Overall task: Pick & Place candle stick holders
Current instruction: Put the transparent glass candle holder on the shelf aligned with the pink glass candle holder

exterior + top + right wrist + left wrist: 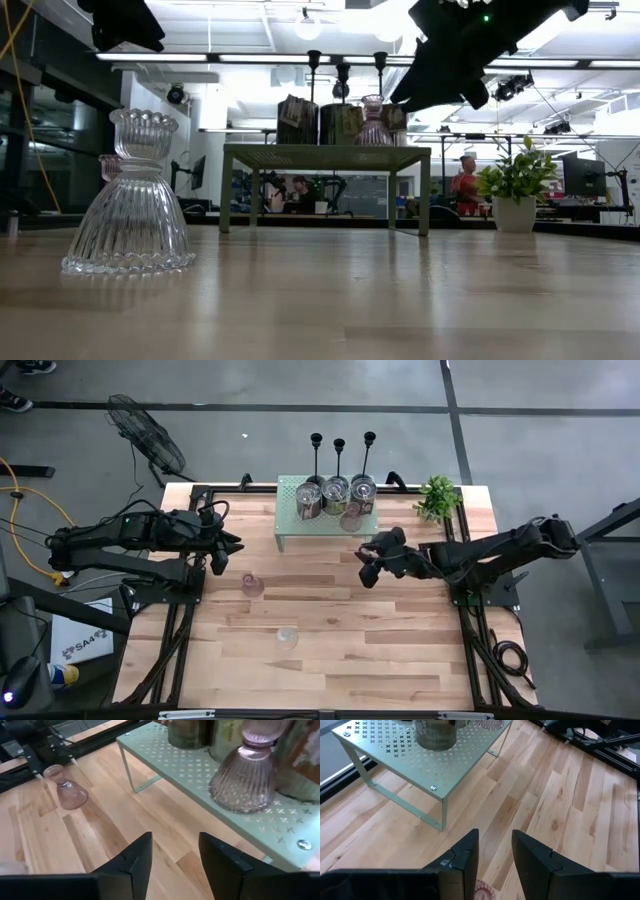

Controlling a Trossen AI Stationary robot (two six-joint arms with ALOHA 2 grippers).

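Note:
A pale green shelf [300,525] stands at the table's far middle. It carries three silvery jars [336,491] and a pink glass holder [247,775] standing on its wide base near the shelf's front edge. Three black candlesticks [339,458] rise from the shelf. A second pink holder [252,584] and a clear glass holder [130,200] stand on the bare wood. My right gripper [175,840] hovers open in front of the shelf, below and short of the pink holder on it. My left gripper [495,837] hangs open at the table's left, above the pink holder [482,892] on the wood.
A small potted plant [437,497] stands at the far right corner beside the shelf. Black frame rails [470,610] run along both sides of the table. Bare wood lies in the middle and near part around the clear holder [288,637].

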